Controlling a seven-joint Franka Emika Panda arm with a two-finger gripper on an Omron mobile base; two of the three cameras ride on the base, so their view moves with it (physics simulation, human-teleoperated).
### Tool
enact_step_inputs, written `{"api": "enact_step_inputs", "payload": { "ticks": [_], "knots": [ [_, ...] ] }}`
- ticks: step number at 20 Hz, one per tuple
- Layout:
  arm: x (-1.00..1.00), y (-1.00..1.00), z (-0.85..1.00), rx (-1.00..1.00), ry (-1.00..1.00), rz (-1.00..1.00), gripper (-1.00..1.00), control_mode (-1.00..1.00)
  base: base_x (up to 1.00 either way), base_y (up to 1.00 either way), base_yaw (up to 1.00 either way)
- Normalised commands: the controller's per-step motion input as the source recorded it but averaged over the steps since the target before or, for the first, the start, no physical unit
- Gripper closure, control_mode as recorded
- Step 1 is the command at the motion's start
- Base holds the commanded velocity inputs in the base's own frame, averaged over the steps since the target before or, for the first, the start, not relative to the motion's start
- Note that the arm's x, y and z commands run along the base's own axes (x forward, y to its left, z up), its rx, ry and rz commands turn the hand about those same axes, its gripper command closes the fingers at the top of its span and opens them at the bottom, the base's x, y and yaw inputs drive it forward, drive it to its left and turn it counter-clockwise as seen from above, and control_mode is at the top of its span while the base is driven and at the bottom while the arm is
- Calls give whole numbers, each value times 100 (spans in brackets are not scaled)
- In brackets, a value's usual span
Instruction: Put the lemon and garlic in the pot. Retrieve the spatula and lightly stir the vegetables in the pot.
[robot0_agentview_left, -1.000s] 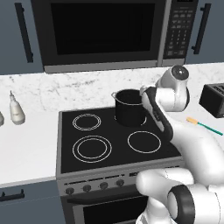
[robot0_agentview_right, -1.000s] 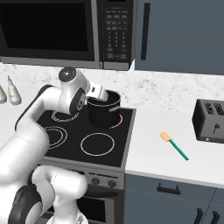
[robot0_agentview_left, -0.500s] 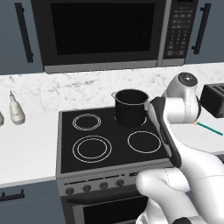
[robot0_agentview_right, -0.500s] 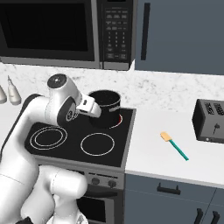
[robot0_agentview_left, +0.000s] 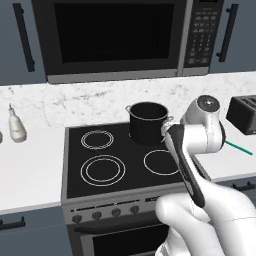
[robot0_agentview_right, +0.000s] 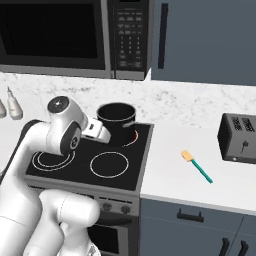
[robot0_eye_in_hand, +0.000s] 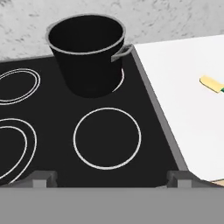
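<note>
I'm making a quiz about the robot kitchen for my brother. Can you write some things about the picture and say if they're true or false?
1. The pot stands on a back burner of the stove. True.
2. The spatula is inside the pot. False: it lies on the white counter, between the stove and the toaster.
3. The claw is open and holds nothing. True.
4. The toaster sits on the stove. False: it sits on the counter, right of the spatula.
5. A microwave hangs above the stove. True.
6. The pot lies tipped on its side. False: it stands upright.
</note>
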Motion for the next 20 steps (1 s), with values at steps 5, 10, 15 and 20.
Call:
{"api": "enact_step_inputs", "payload": {
  "ticks": [5, 10, 15, 20],
  "knots": [
    [0, 0, 0, 0, 0, 0, -100, 100, 0, -97, 0],
    [0, 0, 0, 0, 0, 0, -100, 100, 4, -89, 0],
    [7, -27, -9, 1, 0, 5, -100, -100, 6, -23, 0],
    [28, -80, -60, 3, 0, 24, -100, -100, 0, 0, 0]
  ]
}}
